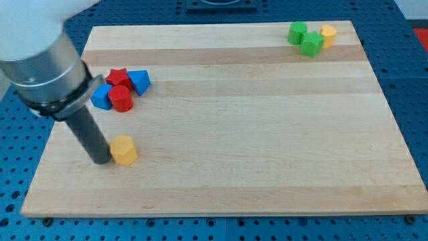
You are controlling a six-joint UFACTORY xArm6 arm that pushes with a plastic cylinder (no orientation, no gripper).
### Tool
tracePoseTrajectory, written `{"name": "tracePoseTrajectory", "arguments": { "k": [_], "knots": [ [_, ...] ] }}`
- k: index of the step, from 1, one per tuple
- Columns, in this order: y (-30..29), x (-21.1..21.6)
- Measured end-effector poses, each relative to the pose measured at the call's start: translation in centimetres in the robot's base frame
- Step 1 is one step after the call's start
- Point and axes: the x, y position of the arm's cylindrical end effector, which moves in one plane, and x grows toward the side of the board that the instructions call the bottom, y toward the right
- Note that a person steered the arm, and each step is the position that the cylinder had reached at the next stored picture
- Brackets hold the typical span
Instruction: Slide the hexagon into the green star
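A pale wooden board (234,134) with lengthwise grain lies on a blue perforated table (17,181). The arm's grey metal cylinder (47,67) enters at the view's left and narrows to a dark rod. It has no jaws and holds nothing; my tip (101,161) rests on the board, touching the left side of the yellow hexagon (124,149), which sits near the view's lower left. There are eight matte blocks. Four cluster above the hexagon: a red star (118,76), a red cylinder (121,98), a blue triangle (139,81) and a blue block (101,96). At the top right, well apart, sit the green star (311,43), a green block (297,32) and a yellow block (328,33), touching.
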Motion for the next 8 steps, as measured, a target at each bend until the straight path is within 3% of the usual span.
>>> {"name": "tracePoseTrajectory", "arguments": {
  "k": [4,8],
  "knots": [
    [8.5,-0.1],
    [14.0,-6.0]
  ]
}}
